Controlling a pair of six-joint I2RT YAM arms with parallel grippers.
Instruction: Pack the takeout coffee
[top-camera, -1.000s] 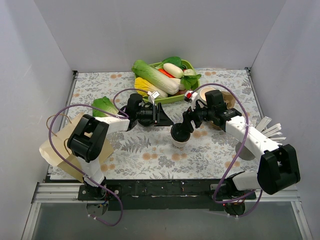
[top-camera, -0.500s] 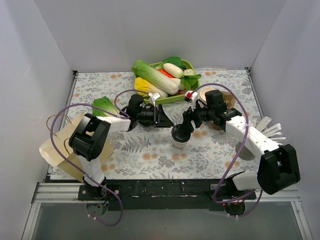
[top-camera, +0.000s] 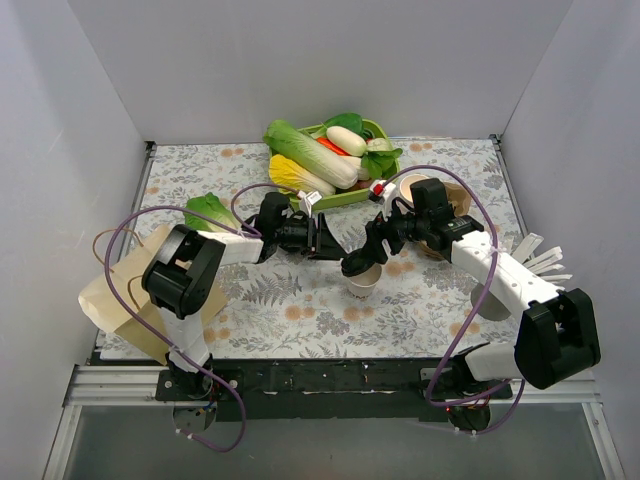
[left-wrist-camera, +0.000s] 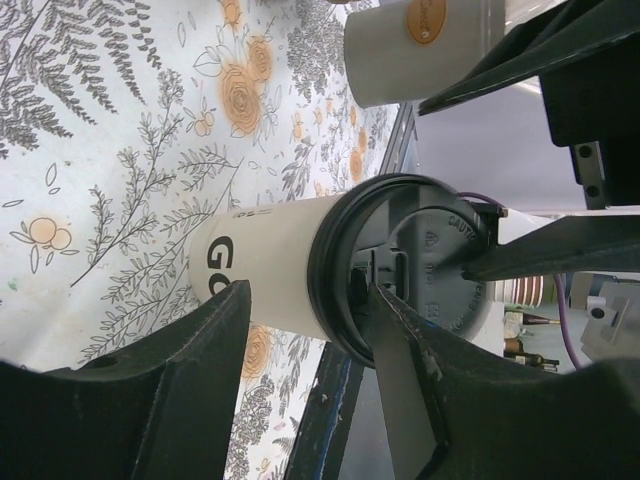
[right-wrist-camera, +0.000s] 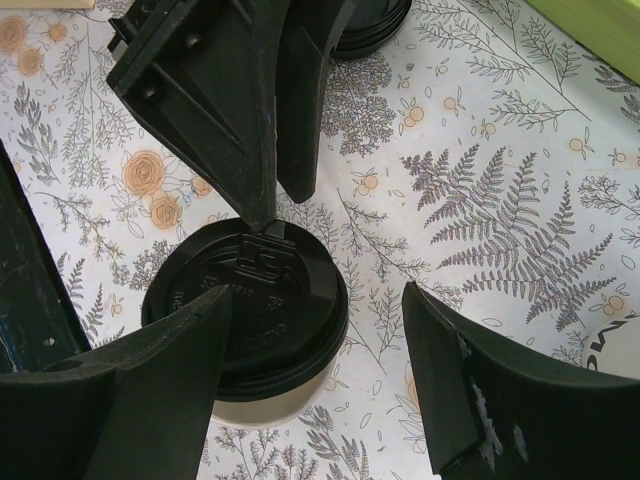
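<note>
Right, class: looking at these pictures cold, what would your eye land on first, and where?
The takeout coffee, a cream cup with a black lid, stands mid-table with the left hand and right hand poised on either side, fingers open at its lid. Behind it, a green tray heaped with vegetables sits at the far edge, and a brown paper bag lies near left.

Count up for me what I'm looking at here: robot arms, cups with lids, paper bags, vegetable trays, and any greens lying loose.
Robot arms: 2 (left arm, right arm)
Cup with a black lid: 1
Paper bag: 1
Green tray of vegetables: 1
Loose leafy green on the table: 1
Total: 6
</note>
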